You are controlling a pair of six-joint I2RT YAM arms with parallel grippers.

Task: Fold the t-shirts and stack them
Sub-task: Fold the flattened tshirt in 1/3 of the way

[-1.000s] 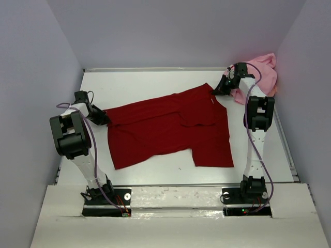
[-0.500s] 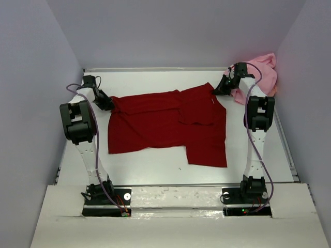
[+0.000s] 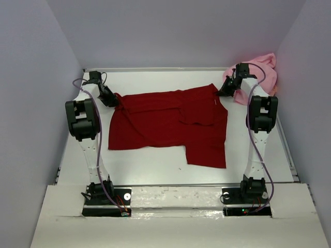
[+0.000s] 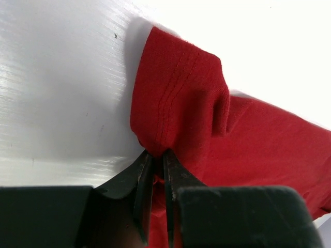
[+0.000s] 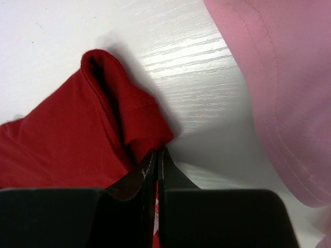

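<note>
- The dark red t-shirt is lying spread out and mostly flat on the white table, with its long side running left to right.
- The left gripper is sitting at the far-left corner of the dark red t-shirt.
- In the left wrist view, its jaws are standing almost together with a bunch of red cloth pinched between the tips. A stitched hem is folding over just past them.
- The right gripper is sitting at the far-right corner of the dark red t-shirt.
- Its jaws are pressing together on a small fold of red cloth, and that fold is standing up as a ridge off the table.
- The near edge of the dark red t-shirt is showing a step, with its right part reaching further toward the viewer than its left part.
- A doubled layer with shallow wrinkles is showing right of the middle of the dark red t-shirt.
- The light pink t-shirt is lying crumpled in a heap just right of and beyond the far-right corner of the dark red t-shirt.
- In the right wrist view, a strip of bare table is separating the pink cloth from the red fold, so the two shirts are not touching there.
</note>
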